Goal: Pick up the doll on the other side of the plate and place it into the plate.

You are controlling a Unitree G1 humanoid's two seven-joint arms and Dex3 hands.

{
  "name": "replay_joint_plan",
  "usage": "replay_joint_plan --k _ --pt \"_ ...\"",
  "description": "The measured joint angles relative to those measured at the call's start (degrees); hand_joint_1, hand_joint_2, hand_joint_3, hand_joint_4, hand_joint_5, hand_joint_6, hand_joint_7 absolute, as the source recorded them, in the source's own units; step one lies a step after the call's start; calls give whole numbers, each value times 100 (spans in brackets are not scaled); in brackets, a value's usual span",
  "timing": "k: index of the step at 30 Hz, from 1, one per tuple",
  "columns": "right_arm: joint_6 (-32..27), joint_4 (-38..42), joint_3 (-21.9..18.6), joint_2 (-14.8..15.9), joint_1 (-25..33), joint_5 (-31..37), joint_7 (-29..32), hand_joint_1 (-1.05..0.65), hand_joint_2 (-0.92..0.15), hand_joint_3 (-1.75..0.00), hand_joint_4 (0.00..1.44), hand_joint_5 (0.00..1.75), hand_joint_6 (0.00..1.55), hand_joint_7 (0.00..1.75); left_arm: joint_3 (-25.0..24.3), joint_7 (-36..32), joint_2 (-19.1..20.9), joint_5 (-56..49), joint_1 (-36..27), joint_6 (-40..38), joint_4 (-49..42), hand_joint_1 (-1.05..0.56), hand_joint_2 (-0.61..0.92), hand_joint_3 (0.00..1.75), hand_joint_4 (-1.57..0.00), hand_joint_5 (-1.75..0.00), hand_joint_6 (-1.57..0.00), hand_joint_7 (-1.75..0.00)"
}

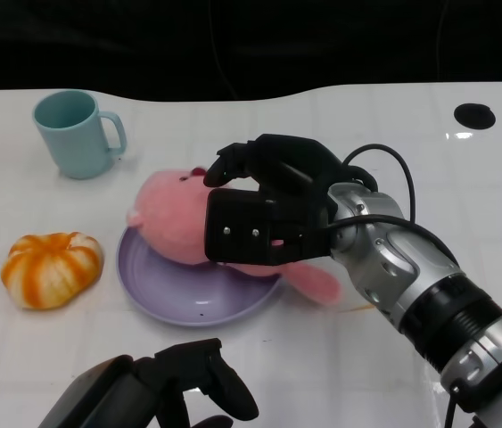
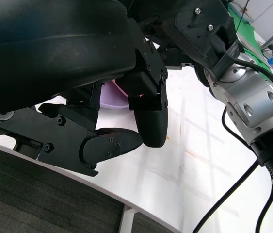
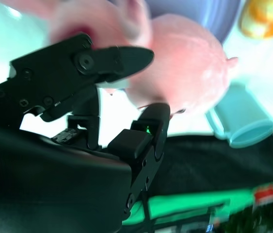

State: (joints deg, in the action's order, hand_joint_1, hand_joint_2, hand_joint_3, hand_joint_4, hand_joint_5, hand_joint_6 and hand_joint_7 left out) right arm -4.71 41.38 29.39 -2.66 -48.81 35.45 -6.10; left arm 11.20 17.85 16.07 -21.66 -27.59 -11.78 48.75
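Note:
The pink plush doll (image 1: 170,218) lies across the lilac plate (image 1: 188,299), its head over the far rim and one leg trailing off to the right. My right hand (image 1: 268,205) covers its body, fingers curled over the far side. The right wrist view shows the doll (image 3: 189,63) between thumb and fingers (image 3: 151,126), blurred, and the hand is opening. My left hand (image 1: 179,383) hangs low at the table's front edge, fingers curled in on nothing; in the left wrist view its fingertips (image 2: 151,126) nearly meet, with a sliver of plate (image 2: 114,97) behind them.
A light blue mug (image 1: 77,134) stands at the back left. An orange-and-white pumpkin toy (image 1: 53,267) sits left of the plate. Two black round holes (image 1: 475,114) mark the table's far right. A black cable loops over my right wrist (image 1: 384,178).

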Motion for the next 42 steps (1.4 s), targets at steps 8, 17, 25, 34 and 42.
replay_joint_plan --k 8,17,25,34,42 --pt "-341 -1196 87 375 277 43 -738 -61 -92 -29 21 38 39 0 4 1 -52 -13 16 -22 25 -22 82 61 -58 -166 -64 -107" --pt "-216 -3286 -419 1256 1304 -436 -1389 -51 -92 -25 74 66 75 18 99 1 -83 -74 70 -128 66 -21 82 61 -60 -168 -64 -107" --pt "14 -5014 -1343 1684 3009 -1830 -1770 -29 -92 -17 71 111 92 18 192 -2 -116 -198 154 -226 96 -22 85 56 -59 -172 -64 -108" --pt "-1914 -7163 -2250 1481 4597 -3339 -1828 -22 -83 -50 61 135 62 93 170 -24 -108 -226 96 -224 101 -21 85 53 -59 -171 -64 -108" --pt "-2670 -8383 -2729 1929 5427 -3760 -1890 -17 -73 -77 64 154 63 119 99 -25 -102 -173 108 -217 100 -22 85 56 -58 -166 -65 -106"
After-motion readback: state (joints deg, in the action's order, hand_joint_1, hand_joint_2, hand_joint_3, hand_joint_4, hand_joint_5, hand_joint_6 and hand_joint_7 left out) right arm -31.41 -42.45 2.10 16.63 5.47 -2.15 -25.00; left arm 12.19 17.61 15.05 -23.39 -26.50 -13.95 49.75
